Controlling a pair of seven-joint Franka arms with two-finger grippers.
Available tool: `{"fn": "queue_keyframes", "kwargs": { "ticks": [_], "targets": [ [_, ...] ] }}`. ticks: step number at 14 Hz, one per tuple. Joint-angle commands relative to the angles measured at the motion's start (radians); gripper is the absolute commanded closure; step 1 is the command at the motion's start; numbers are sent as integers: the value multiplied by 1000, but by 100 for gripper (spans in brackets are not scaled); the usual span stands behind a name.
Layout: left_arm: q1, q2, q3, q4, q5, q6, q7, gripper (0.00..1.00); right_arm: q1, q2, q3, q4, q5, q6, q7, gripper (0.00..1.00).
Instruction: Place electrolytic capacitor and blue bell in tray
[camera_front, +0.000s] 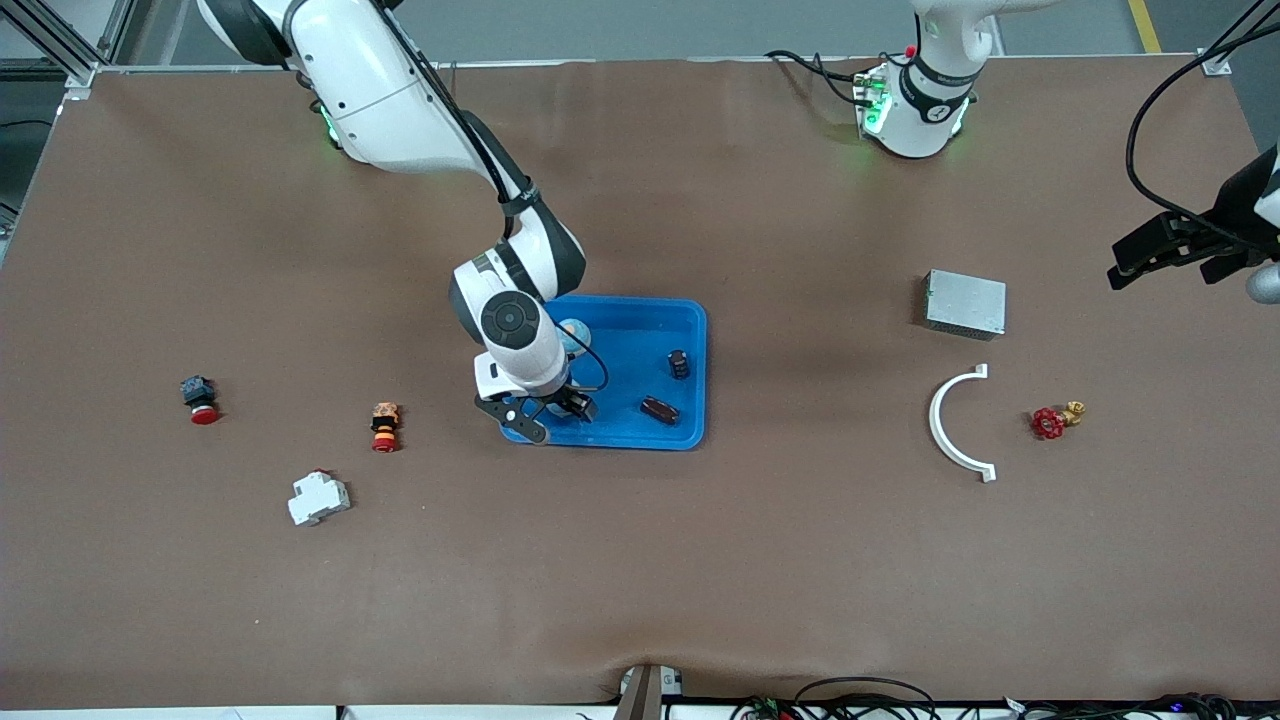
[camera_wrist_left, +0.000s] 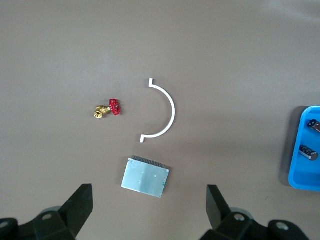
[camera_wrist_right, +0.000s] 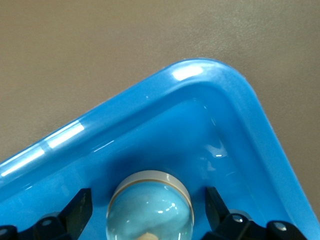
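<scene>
Front view: the right gripper hangs over the tray, at the tray's end toward the right arm's end of the desk; the tray lies near the desk's middle. Right wrist view: the right gripper's fingers stand spread, one on each side of the blue bell, which sits in a corner of the tray; no contact between pads and bell is visible, so the bell appears released, though the lower part of the bell is cut off by the frame edge. In the front view the bell is mostly hidden by the arm. Two dark cylinders, probably capacitors, lie in the tray's other end.

The left gripper waits over the desk's edge at the left arm's end, fingers wide apart and empty. Below it, in the left wrist view: a grey metal box, a white curved bracket and a red-handled brass valve.

Toward the right arm's end lie two red push buttons and a white breaker.
</scene>
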Motion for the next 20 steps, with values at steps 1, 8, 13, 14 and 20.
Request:
{"fn": "queue_keyframes", "kwargs": {
  "ticks": [1, 8, 13, 14, 20],
  "targets": [
    [4, 1, -7, 8, -3, -8, -9, 0, 8, -3, -4, 31, -11, -45, 13, 0],
    [5, -4, -7, 10, -2, -8, -6, 0, -84, -61, -3, 273, 1, -449, -119, 0],
    [10, -8, -6, 10, -2, -9, -5, 0, -233, -174, -6, 273, -11, -564, -430, 0],
    [10, -8, -6, 10, -3, -9, -5, 0, -273, -192, -6, 273, -11, -573, -509, 0],
    [8, -5, -6, 10, -3, -8, -6, 0, -512, -299, -6, 267, -10, -694, -965, 0]
  ]
}}
